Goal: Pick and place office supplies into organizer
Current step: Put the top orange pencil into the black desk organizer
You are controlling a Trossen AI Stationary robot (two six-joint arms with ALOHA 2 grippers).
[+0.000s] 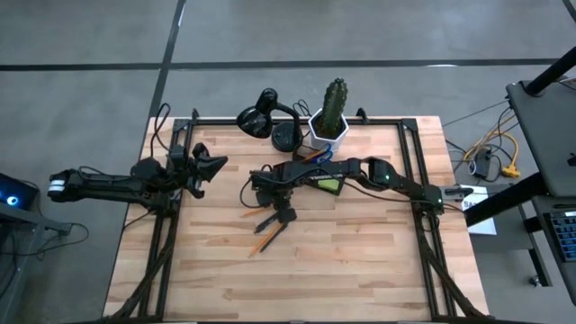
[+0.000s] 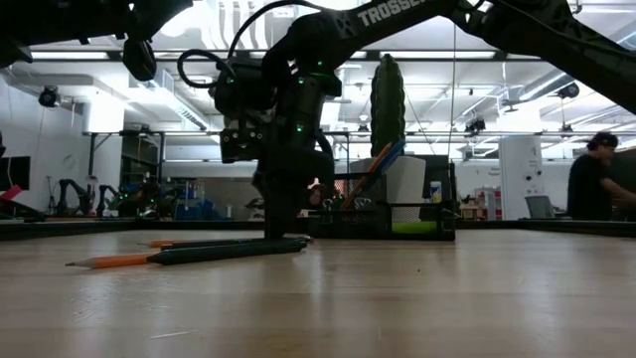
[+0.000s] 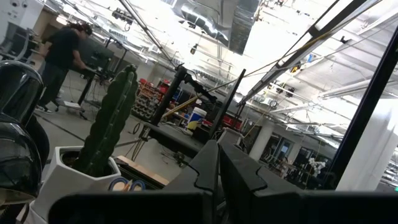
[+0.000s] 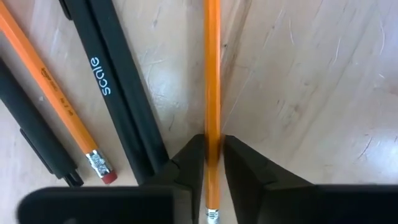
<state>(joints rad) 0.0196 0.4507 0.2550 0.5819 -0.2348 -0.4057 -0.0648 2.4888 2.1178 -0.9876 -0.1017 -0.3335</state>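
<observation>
My right gripper [image 4: 213, 163] points down at the table's middle [image 1: 281, 209], shut on an orange pencil [image 4: 212, 74] that lies flat on the wood. Beside it lie a black pen marked "scale" [image 4: 118, 93], a second orange pencil [image 4: 56, 93] with its eraser end toward the fingers, and another dark pen [image 4: 37, 149]. The dark organizer [image 2: 437, 214] stands behind the gripper, with pencils [image 2: 376, 167] leaning in it and a lime-green pad [image 1: 328, 186] at its near side. My left gripper [image 3: 217, 171] waits shut, raised at the table's left [image 1: 211, 166]. My right gripper pinches the orange pencil's shaft [image 4: 212, 140] between its two fingers, close to the eraser end. The fingers come from above, pointing steeply down, one on each side of the shaft. The pencil lies along its length on the table.
A white hexagonal pot with a cactus [image 1: 333, 112] and a black desk lamp [image 1: 265, 117] stand at the far edge behind the organizer. Bare wood [image 1: 342, 261] spreads across the near half. A person [image 2: 594, 184] stands in the room beyond the table.
</observation>
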